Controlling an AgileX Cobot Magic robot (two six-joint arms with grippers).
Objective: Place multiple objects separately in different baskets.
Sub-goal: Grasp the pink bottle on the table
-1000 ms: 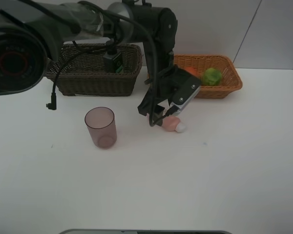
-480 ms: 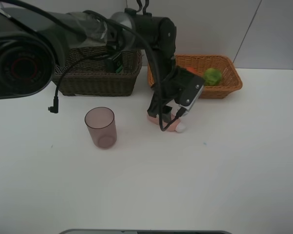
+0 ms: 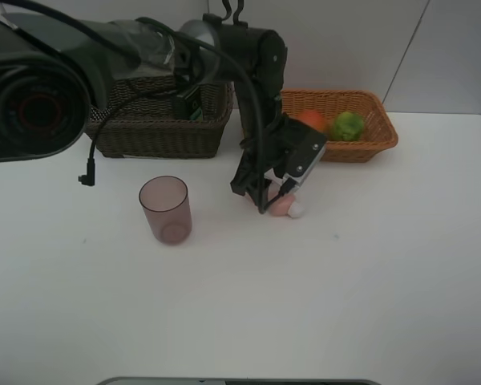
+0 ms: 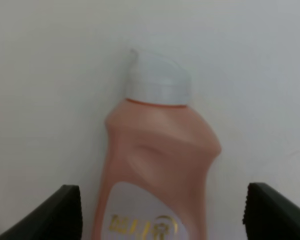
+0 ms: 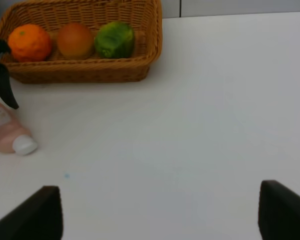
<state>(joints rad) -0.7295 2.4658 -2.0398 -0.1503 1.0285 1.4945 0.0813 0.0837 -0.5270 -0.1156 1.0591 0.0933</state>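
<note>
Left gripper (image 4: 160,214) spread wide astride the pink tube (image 3: 284,206) lying on the table (image 3: 345,305).

Nearest, the translucent mauve cup (image 3: 165,208) stands upright and alone on the table, well apart from the tube. Past it the tube lies flat, its white cap (image 3: 296,210) pointing away from the left gripper, whose fingers sit on either side of the body without touching it. The right gripper (image 5: 162,215) is also wide apart, holding nothing, over bare table. Farthest back, the light tan basket (image 3: 369,143) holds an orange (image 5: 30,42), a peach (image 5: 75,40) and a green fruit (image 5: 114,39) in a row. To its left, the dark brown basket (image 3: 156,135) holds the dark green pump bottle (image 3: 188,103), mostly hidden by the arm.
</note>
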